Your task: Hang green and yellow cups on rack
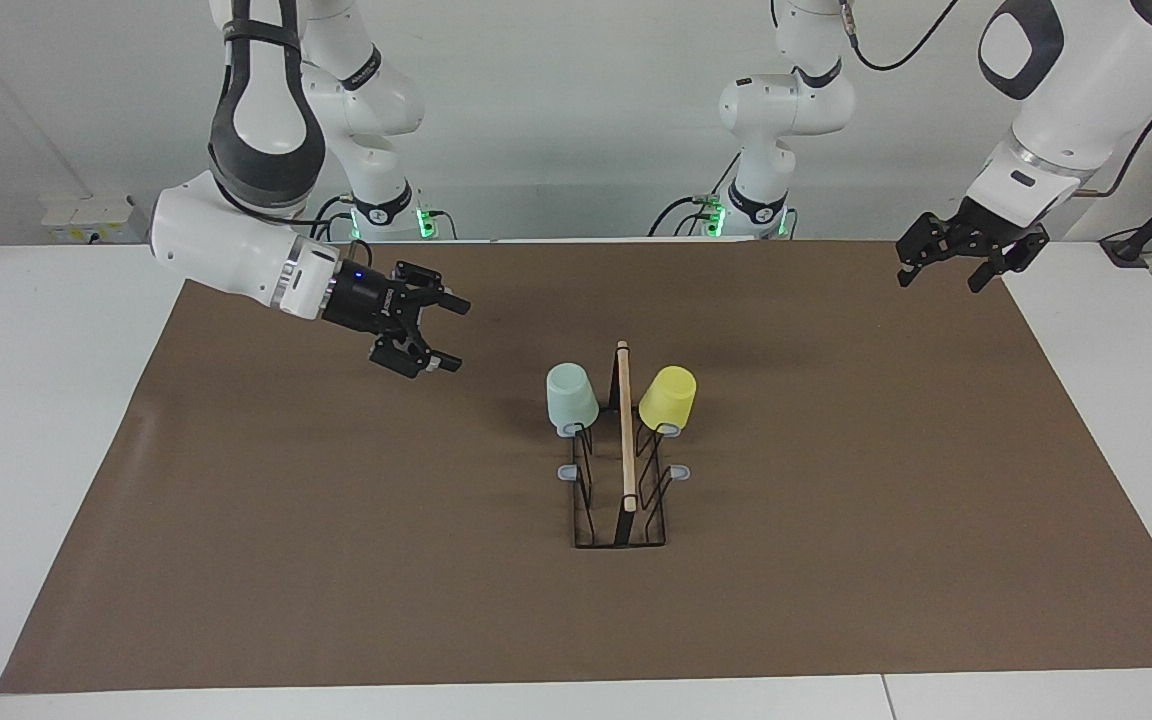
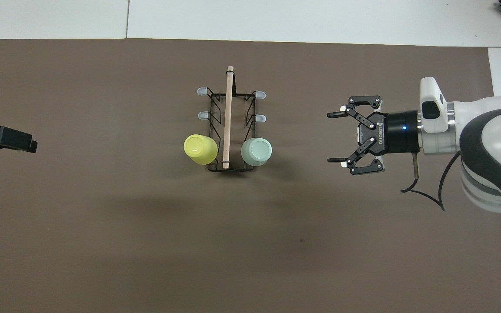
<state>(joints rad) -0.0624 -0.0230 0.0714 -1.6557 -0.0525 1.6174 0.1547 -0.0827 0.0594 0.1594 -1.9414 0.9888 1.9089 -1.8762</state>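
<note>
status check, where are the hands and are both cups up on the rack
Right hand open, empty, over the mat. Left hand open, waiting. Green cup and yellow cup both hung on rack. Nothing in the way.
</note>
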